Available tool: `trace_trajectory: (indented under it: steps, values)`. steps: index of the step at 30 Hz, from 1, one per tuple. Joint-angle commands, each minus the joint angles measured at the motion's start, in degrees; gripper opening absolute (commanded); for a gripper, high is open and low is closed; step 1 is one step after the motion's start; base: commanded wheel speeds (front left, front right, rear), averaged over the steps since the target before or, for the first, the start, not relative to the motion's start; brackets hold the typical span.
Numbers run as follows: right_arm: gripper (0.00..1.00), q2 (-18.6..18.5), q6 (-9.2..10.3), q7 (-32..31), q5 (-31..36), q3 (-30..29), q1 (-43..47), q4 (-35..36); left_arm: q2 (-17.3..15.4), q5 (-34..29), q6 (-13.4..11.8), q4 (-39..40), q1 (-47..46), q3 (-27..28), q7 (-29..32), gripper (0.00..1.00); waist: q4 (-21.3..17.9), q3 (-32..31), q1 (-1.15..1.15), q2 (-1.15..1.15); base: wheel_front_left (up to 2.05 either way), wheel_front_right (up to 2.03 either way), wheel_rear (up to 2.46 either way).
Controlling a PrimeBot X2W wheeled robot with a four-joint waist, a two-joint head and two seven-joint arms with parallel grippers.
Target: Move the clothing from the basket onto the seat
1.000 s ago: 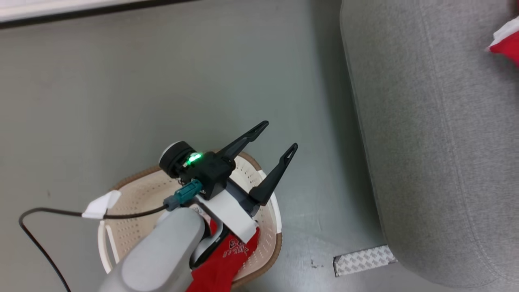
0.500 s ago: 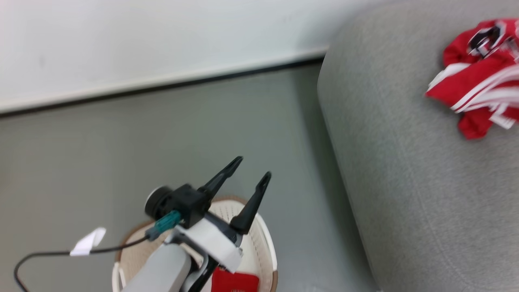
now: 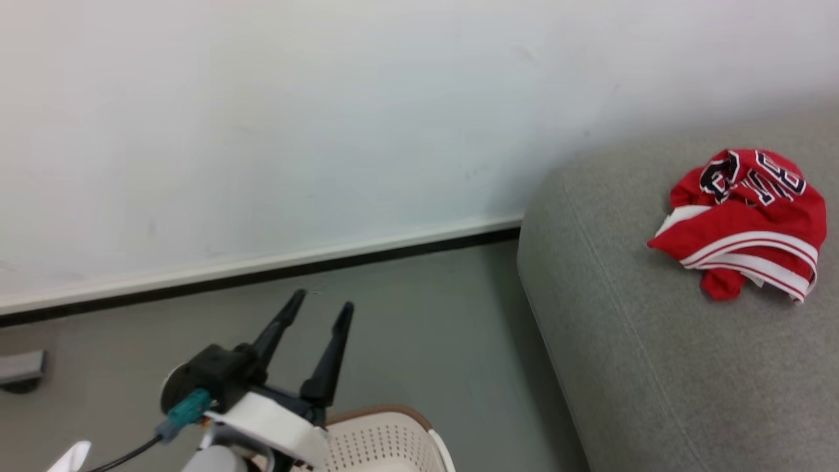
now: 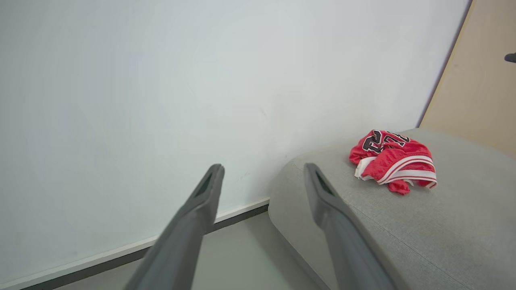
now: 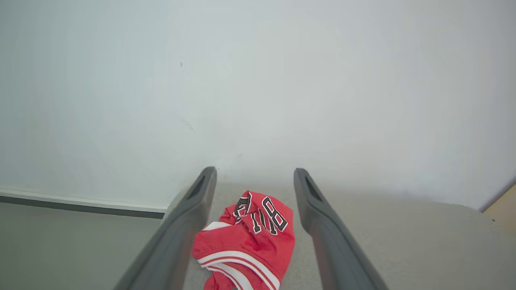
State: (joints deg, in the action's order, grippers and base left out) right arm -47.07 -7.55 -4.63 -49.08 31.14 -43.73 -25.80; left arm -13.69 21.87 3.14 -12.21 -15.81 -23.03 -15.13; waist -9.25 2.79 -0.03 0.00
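A crumpled piece of red clothing [image 3: 741,223] with white stripes and black-and-white lettering lies on the light-grey seat [image 3: 655,367], apart from both grippers. In the right wrist view the clothing [image 5: 250,237] lies on the seat [image 5: 403,241] just beyond my right gripper [image 5: 254,171], which is open with nothing between its fingers. My left gripper [image 3: 321,305] is open and empty, held above the far rim of the cream basket [image 3: 387,439] at the bottom edge. The left wrist view looks past the left gripper [image 4: 263,167] to the clothing [image 4: 393,161] on the seat [image 4: 443,225].
A white wall [image 3: 328,131] with a black baseboard [image 3: 328,265] runs behind the grey floor [image 3: 426,328]. A dark cable with a white tag [image 3: 72,455] trails at the lower left. A beige panel [image 4: 483,80] stands behind the seat.
The head camera has tilted up, so the wall and the clothing on the seat have come into view and the basket has slid to the bottom edge. The left gripper stays open.
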Motion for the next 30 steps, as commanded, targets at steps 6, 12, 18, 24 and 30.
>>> trace_trajectory:
  steps: [6, 12, 18, 24, 30]
  values:
    - [1.0, 4.82, 0.13, 6.62, 1.63, -4.02, 7.4, 6.07, -1.65, 0.17, -2.12, 1.96, 4.67, 6.15, -0.02, 1.0, 4.02, -4.4, 0.03, 0.0, 0.0, 0.0, 0.0]
    - [1.0, 11.31, 0.13, 11.38, 6.7, -9.32, 15.84, 10.28, -1.77, 0.31, -4.14, 3.06, 8.65, 11.41, -0.02, 1.0, 6.19, -5.03, 0.03, 0.0, 0.0, 0.0, 0.0]
    - [1.0, 20.43, 0.13, 16.12, 13.59, -17.15, 27.54, 13.64, -0.5, -1.1, -5.41, 3.69, 12.05, 15.57, -0.03, 1.0, 8.02, -5.16, 0.03, 0.0, 0.0, 0.0, 0.0]
    - [1.0, 29.02, 0.13, 18.77, 19.64, -21.37, 37.14, 16.13, 1.92, -3.33, -5.71, 5.66, 16.05, 20.52, -0.03, 1.0, 8.27, -4.95, 0.03, 0.0, 0.0, 0.0, 0.0]
    - [1.0, 33.4, 0.13, 19.65, 24.6, -22.81, 43.78, 15.9, 5.18, -7.99, -5.26, 8.56, 19.83, 24.92, -0.03, 1.0, 8.2, -4.69, 0.03, 0.0, 0.0, 0.0, 0.0]
